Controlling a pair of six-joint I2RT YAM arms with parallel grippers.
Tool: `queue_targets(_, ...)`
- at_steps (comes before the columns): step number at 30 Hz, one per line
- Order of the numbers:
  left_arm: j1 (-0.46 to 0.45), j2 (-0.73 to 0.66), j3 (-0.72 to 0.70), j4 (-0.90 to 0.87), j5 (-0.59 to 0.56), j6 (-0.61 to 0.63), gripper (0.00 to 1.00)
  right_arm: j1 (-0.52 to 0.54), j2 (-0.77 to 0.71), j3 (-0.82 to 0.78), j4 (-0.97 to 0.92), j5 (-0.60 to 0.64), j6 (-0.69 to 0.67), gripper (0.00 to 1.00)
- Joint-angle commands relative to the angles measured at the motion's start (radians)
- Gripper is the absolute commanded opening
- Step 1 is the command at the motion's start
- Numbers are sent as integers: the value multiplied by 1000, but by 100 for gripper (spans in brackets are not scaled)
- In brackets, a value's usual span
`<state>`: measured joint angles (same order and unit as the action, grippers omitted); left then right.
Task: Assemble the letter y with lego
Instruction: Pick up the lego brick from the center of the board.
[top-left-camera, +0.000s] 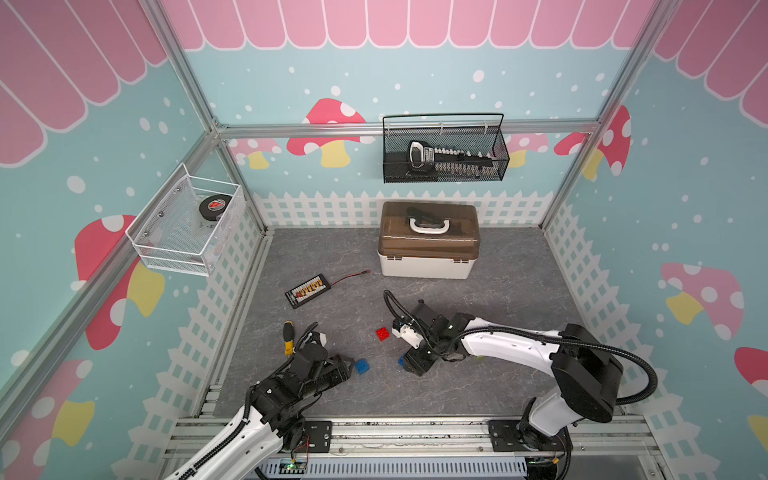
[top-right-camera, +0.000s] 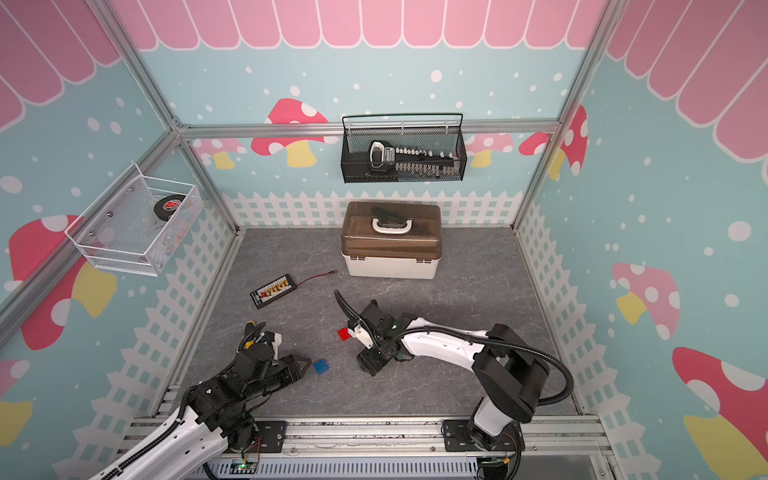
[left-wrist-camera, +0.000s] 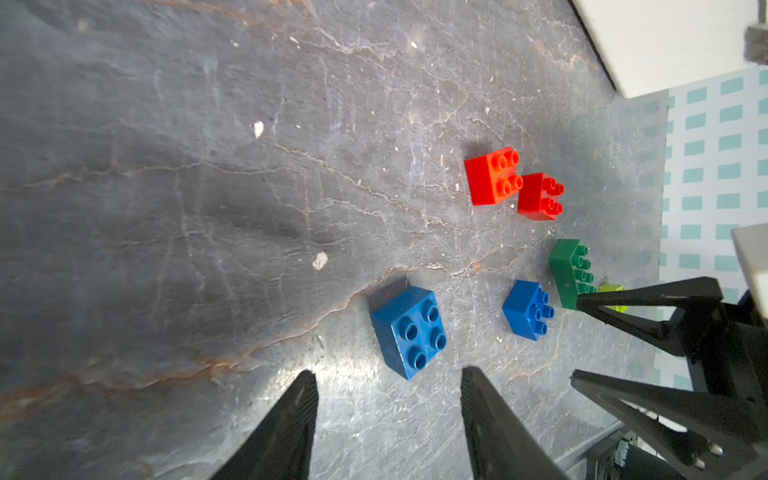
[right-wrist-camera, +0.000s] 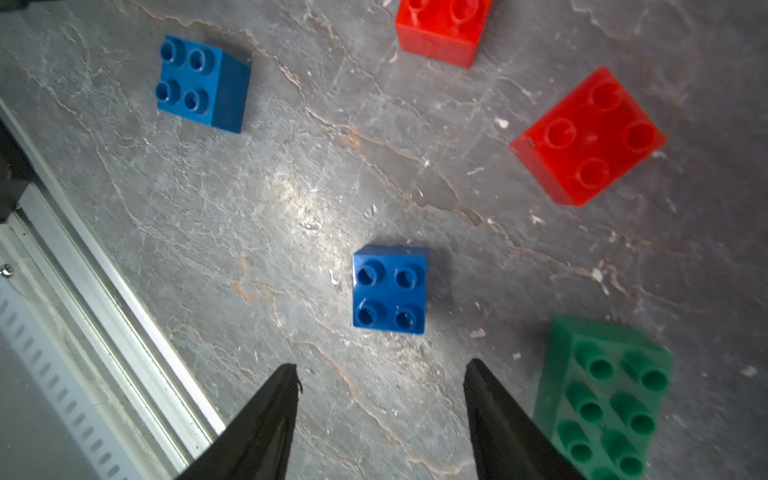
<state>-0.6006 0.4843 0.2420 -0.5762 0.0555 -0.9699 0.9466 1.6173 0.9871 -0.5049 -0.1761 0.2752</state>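
The lego bricks lie loose and apart on the grey floor, and no letter y shows. My left gripper (left-wrist-camera: 388, 378) (top-left-camera: 348, 365) is open and empty, just short of one blue brick (left-wrist-camera: 409, 330) (top-left-camera: 362, 366). The second blue brick (right-wrist-camera: 388, 289) sits right ahead of my open, empty right gripper (right-wrist-camera: 380, 370) (top-left-camera: 409, 365). Two red bricks (left-wrist-camera: 492, 176) (left-wrist-camera: 540, 197) lie side by side. The dark green brick (right-wrist-camera: 602, 399) is beside one right finger. A lime brick (left-wrist-camera: 613, 297) peeks from behind it. Only one red brick (top-left-camera: 382, 333) shows in both top views.
A brown-lidded white toolbox (top-left-camera: 428, 241) stands at the back. A charger board with its wire (top-left-camera: 307, 291) and a yellow-handled screwdriver (top-left-camera: 288, 338) lie on the left. A black wire basket (top-left-camera: 444, 149) and a white one (top-left-camera: 187, 224) hang on the walls. A metal rail (top-left-camera: 395, 432) runs along the front.
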Motion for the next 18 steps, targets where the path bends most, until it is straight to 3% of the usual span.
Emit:
queue_targets(1,-10,30,9,-13,-29,-32,58,17,56,39,-22,26,-20,64)
queue_targets(7,-13,80,29,26,-43,-24,59,35,115,73,-38,57,-20,61)
queue_targets(18,-13,127,34,90,-71,-33,58,41,153,80,-28,117,-18,47)
